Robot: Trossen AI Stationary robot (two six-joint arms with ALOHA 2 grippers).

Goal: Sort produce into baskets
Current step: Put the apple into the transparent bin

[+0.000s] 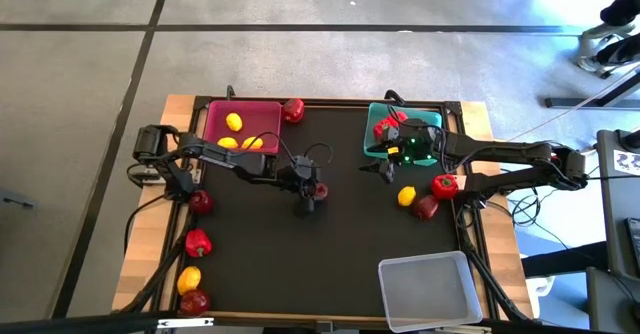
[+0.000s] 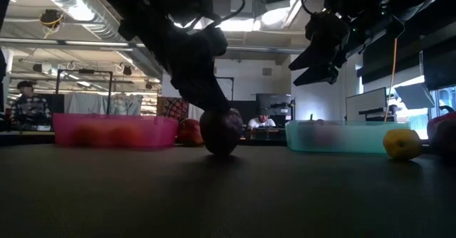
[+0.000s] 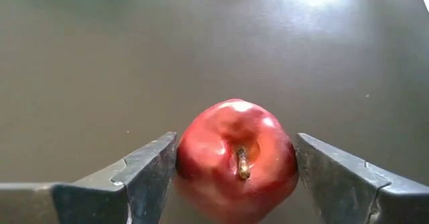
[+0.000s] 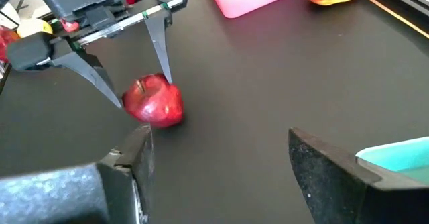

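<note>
A dark red apple sits on the black mat at the table's middle, with my left gripper shut on it. My right gripper hangs open in the air by the near left corner of the teal basket, which holds red peppers. Nothing is between its fingers. The pink basket at the far left holds yellow lemons. The clear basket stands at the near right. My left gripper pinches the apple between its two fingers, one on each of its opposite sides. The fingers slant down from the table's left. The apple's stem faces back toward the wrist, and its underside rests on the mat.
Loose produce lies along the left edge: an apple, a pepper, a lemon and another apple. A lemon, a pepper and an apple lie near my right arm. One apple sits beside the pink basket.
</note>
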